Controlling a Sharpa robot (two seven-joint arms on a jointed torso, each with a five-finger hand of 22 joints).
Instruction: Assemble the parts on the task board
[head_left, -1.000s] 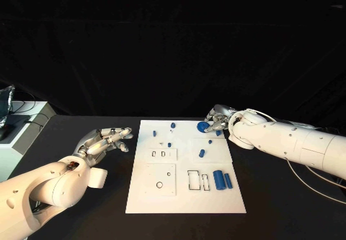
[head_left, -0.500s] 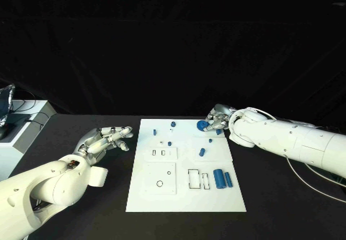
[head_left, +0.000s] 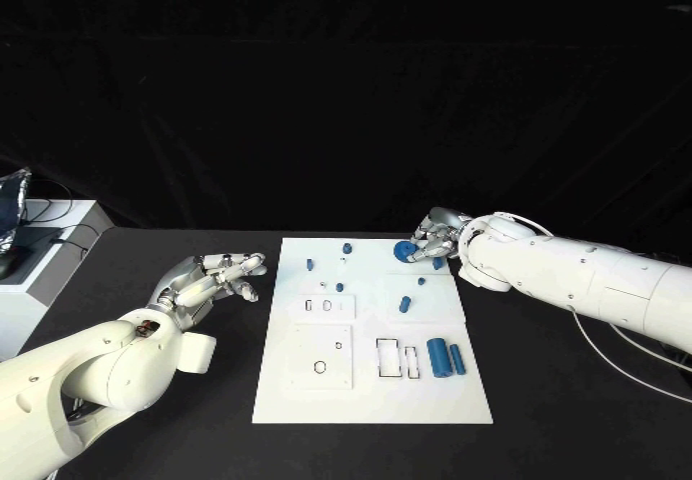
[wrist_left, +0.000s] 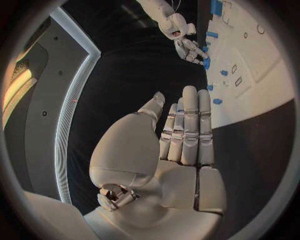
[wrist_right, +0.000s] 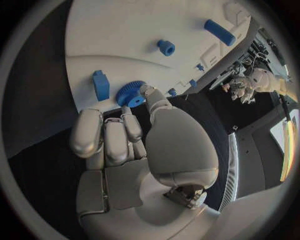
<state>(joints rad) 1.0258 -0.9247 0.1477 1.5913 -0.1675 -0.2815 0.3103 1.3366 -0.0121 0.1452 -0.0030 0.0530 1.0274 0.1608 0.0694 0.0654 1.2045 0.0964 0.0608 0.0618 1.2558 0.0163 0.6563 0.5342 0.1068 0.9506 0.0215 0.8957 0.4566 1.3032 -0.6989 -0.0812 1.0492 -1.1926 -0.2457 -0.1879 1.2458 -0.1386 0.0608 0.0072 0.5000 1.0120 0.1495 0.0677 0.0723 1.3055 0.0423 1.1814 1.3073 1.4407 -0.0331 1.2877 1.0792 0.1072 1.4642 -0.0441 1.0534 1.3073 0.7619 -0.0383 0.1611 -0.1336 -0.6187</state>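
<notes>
Two hands are on my screen, one at each side of the task board (head_left: 368, 390). Farthest left, the left hand (head_left: 209, 285) hovers above the black table (head_left: 144, 260) just beside the board's left edge, fingers partly curled and side by side, grasping nothing (its wrist view shows the flat palm plainly). Moving right across the white plate, I see small blue pegs (head_left: 309, 265) standing near the far edge, outlined slots toward the middle, and two blue cylinders (head_left: 444, 357) lying side by side near the right edge. At the board's far right corner, the right hand (head_left: 437, 243) is closed beside a blue gear (wrist_right: 130, 93), only its thumb tip touching it; the gear is at the board's edge, though I cannot tell whether it touches the surface.
</notes>
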